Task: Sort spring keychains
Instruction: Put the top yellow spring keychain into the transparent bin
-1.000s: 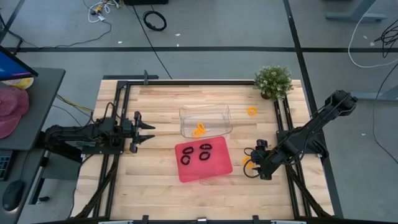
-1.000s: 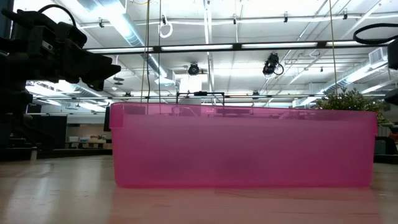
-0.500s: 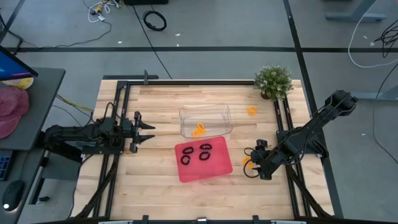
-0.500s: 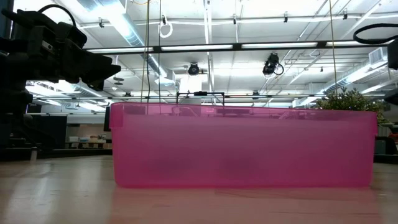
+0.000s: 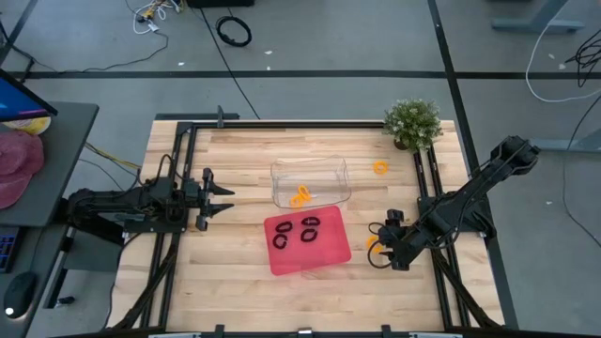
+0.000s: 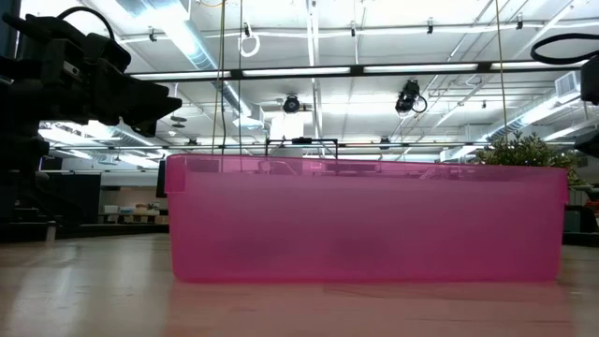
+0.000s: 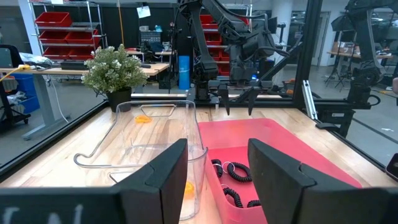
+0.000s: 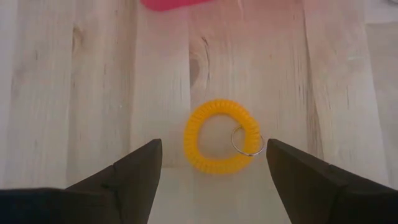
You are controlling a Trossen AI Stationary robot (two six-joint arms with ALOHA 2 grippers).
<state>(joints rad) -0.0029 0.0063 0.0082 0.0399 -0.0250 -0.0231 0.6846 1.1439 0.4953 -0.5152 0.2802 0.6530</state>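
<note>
An orange spring keychain (image 8: 217, 135) with a metal ring (image 8: 247, 142) lies flat on the wooden table, right of the red tray (image 5: 324, 255). My right gripper (image 8: 214, 180) hovers over it, open and tilted downward, with one finger on either side and clear of it. Several black keychains (image 5: 308, 229) lie in the red tray. Orange ones (image 5: 300, 196) lie in the clear bin (image 5: 331, 169). One more orange keychain (image 5: 380, 168) lies on the table near the plant. My left gripper (image 5: 223, 197) waits open and level at the table's left side.
A potted plant (image 5: 411, 123) stands at the far right corner. The clear bin (image 7: 155, 143) and the red tray (image 7: 292, 155) sit side by side mid-table. In the low view the tray's wall (image 6: 365, 220) fills the middle. Bare wood lies along the near edge and at the left.
</note>
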